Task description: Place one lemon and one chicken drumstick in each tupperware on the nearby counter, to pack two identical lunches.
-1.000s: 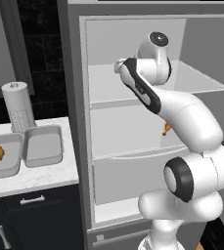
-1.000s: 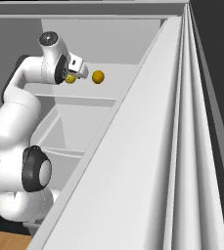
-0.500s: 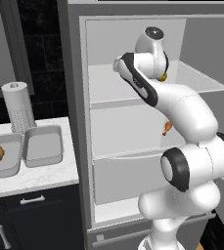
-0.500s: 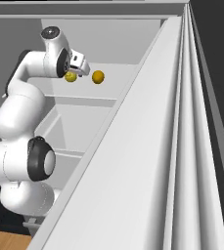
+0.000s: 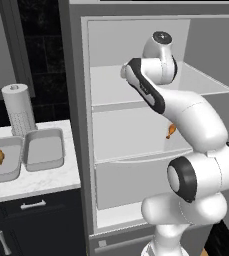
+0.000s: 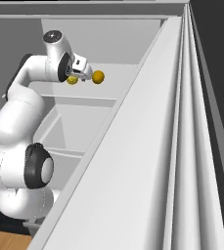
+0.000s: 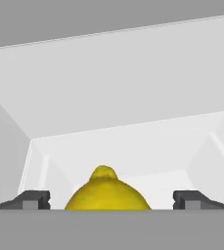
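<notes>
Jaws spread around lemon (image 7: 107,193), lower half hidden.

Marble-look tabletop (image 5: 41,182) is white and smooth; tupperware (image 5: 44,148) looks matt grey plastic; lemon (image 7: 107,194) has a slightly glossy yellow skin; fridge shelf (image 7: 133,141) is smooth, clear like glass
</notes>
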Available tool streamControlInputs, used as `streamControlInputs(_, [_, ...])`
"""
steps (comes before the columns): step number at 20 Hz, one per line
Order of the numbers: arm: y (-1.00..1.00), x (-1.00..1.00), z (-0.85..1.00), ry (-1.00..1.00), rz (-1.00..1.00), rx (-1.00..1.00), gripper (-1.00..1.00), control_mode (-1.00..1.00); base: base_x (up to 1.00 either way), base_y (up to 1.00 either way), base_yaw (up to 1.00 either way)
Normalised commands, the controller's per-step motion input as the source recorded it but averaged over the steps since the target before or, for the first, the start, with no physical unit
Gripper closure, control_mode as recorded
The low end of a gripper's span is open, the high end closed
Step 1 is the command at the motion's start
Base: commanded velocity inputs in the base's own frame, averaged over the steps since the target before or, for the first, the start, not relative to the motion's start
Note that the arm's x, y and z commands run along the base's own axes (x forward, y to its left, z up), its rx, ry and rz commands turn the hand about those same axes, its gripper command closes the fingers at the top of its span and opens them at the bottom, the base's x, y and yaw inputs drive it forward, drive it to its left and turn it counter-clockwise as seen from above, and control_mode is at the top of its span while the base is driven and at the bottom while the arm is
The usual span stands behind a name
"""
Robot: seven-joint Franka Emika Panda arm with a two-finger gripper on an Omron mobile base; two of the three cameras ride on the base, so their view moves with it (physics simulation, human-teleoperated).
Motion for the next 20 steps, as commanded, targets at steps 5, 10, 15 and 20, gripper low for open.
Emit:
streamControlInputs(5, [-0.13, -0.27, -0.50, 0.05, -0.01, -0.01, -1.00, -1.00, 0.00, 0.00, 0.00])
streamControlInputs(10, [-0.02, -0.04, -0.43, 0.02, 0.00, -0.01, 1.00, -1.00, 0.00, 0.00, 0.00])
streamControlInputs(15, [0.00, -0.09, -0.54, 0.07, 0.00, -0.01, 1.00, -1.00, 0.00, 0.00, 0.00])
streamControlInputs(20, [0.00, -0.78, -0.34, 0.03, 0.00, 0.00, 1.00, -1.00, 0.00, 0.00, 0.00])
